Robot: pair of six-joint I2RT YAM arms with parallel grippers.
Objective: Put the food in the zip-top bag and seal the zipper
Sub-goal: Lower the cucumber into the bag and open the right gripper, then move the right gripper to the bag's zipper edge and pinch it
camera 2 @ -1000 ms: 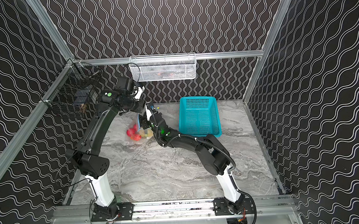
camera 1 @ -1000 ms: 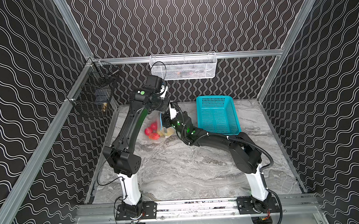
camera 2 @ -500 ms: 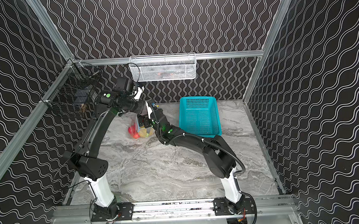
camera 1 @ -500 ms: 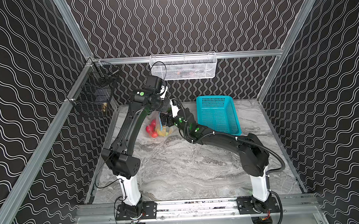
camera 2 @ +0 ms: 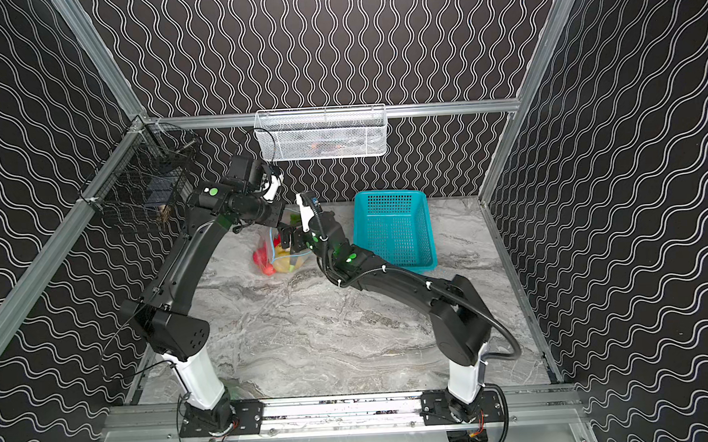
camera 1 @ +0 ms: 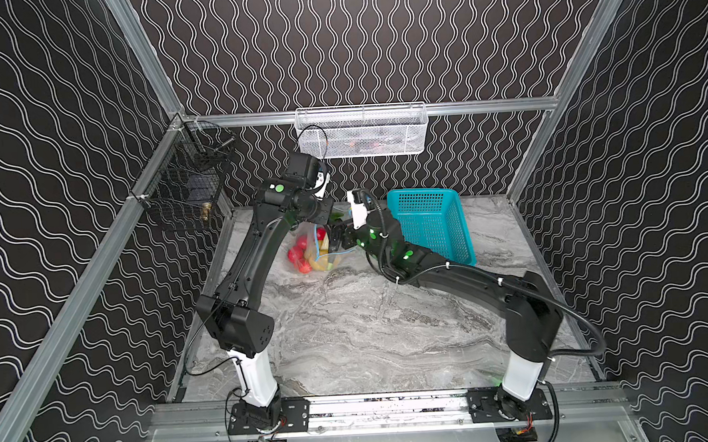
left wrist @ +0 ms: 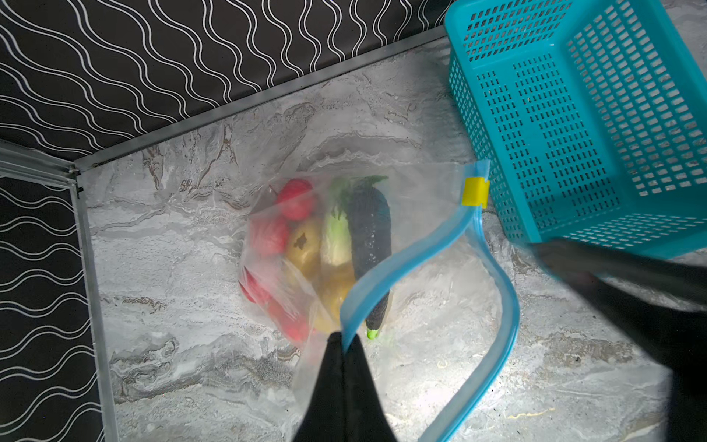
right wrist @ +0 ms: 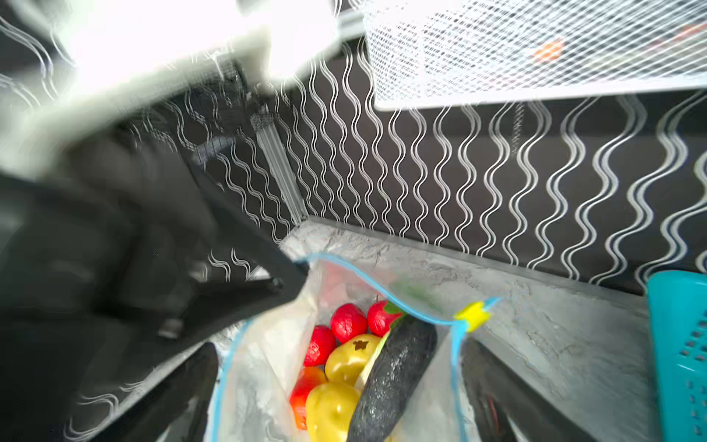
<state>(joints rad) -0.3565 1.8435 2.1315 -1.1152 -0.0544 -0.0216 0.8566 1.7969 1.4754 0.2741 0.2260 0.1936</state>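
Zip-top bag of food, left hand pinching its blue zipper, right hand spread beside open mouth

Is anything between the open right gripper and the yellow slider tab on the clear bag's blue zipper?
Nothing visible does. The small yellow slider tab sits exposed at the end of the light-blue zipper strip, just ahead of one finger of the right gripper.

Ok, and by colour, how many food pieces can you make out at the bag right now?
Red tomatoes: 3
Yellow potatoes: 2
Orange-red piece: 1
Dark cucumber: 1
White-green radish: 1
Green vegetable: 1, partly hidden
Total: 9
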